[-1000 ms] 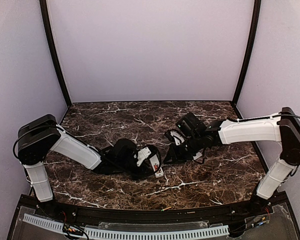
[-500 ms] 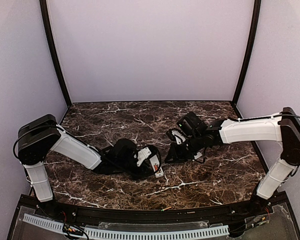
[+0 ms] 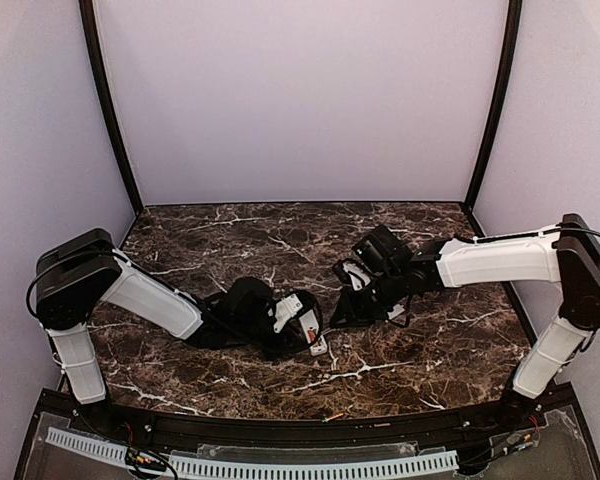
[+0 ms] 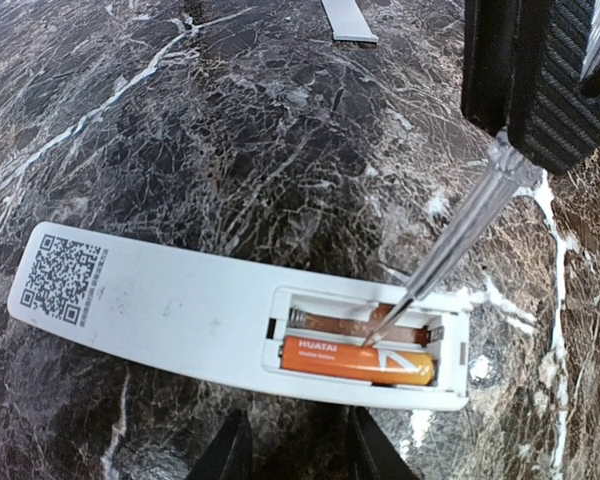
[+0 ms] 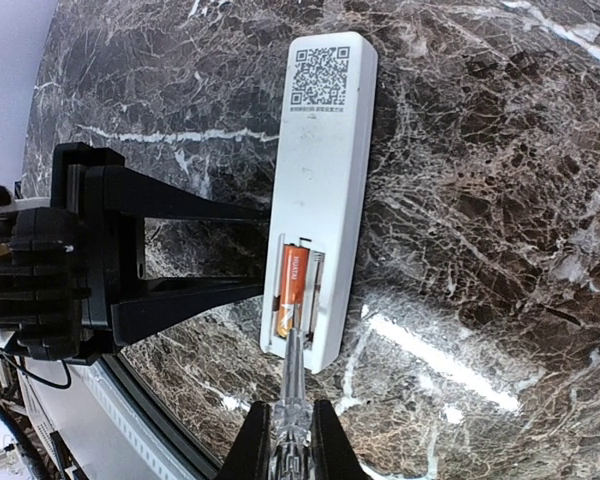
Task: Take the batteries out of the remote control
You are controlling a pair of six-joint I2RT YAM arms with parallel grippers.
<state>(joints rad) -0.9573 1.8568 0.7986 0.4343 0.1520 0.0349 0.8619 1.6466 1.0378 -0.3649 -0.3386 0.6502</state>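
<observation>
Remote control [image 4: 170,305] back-up, QR code [image 4: 65,275] showing.
Battery [image 4: 355,360] reads HUATAI; right gripper [image 5: 288,445] pinches grey stick [image 4: 460,235]; left gripper [image 4: 298,450] spread, maybe touching it.

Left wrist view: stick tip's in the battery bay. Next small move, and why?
Probably lever the grey stick upward to pop the orange battery out. Its tip sits in the open recess of the remote control against that battery, which lies seated beside an empty slot. The right gripper is shut on the stick; the left gripper rests at the remote's side.
</observation>
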